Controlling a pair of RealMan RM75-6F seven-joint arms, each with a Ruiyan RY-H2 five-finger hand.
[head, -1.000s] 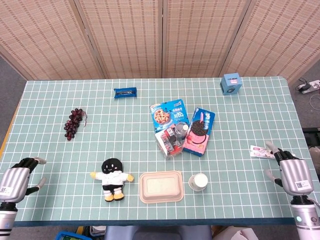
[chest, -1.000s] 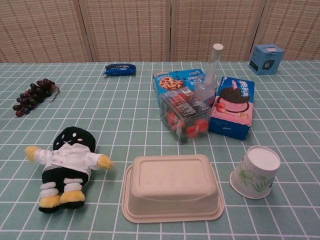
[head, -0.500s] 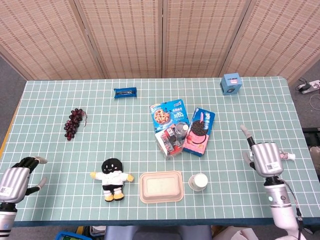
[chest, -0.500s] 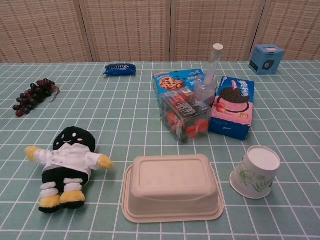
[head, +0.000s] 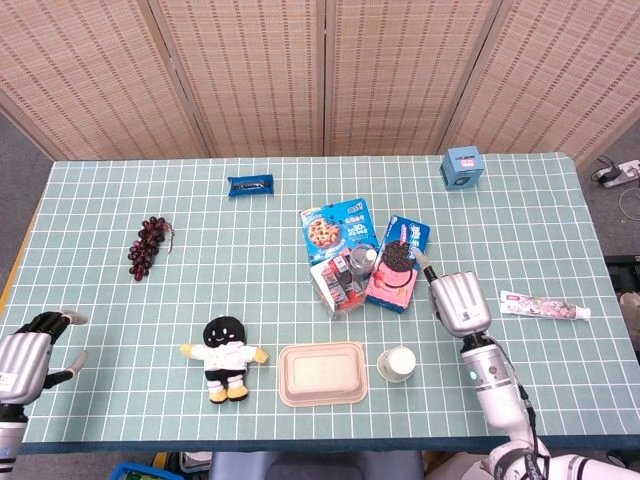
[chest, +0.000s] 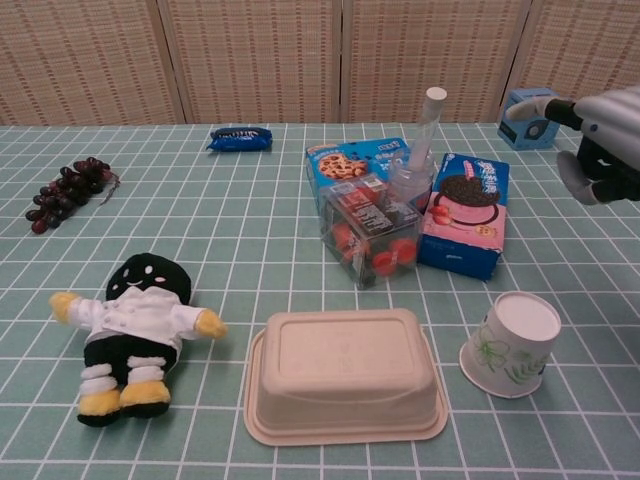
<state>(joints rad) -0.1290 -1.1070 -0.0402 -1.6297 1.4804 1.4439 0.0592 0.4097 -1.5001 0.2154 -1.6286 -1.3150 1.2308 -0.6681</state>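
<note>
My right hand (head: 458, 303) hovers over the table just right of the pink cookie box (head: 398, 263), fingers apart and holding nothing. It enters the chest view at the upper right (chest: 603, 140), above and right of the pink cookie box (chest: 465, 214). A paper cup (head: 399, 363) stands upside down in front of that hand. My left hand (head: 25, 352) sits at the table's near left corner, holding nothing, with the plush doll (head: 225, 356) the nearest thing to its right. It does not show in the chest view.
A blue cookie box (head: 337, 228), a bottle (head: 362, 260) and a clear snack box (head: 340, 283) cluster mid-table. A beige lidded tray (head: 321, 373) lies near the front edge. Grapes (head: 147, 246), a blue packet (head: 250, 185), a small blue box (head: 462, 166) and a toothpaste tube (head: 545, 306) lie around.
My right hand has swept left from the table's right edge, uncovering the toothpaste tube, to beside the pink box, and now shows in the chest view. The left hand barely shifted.
</note>
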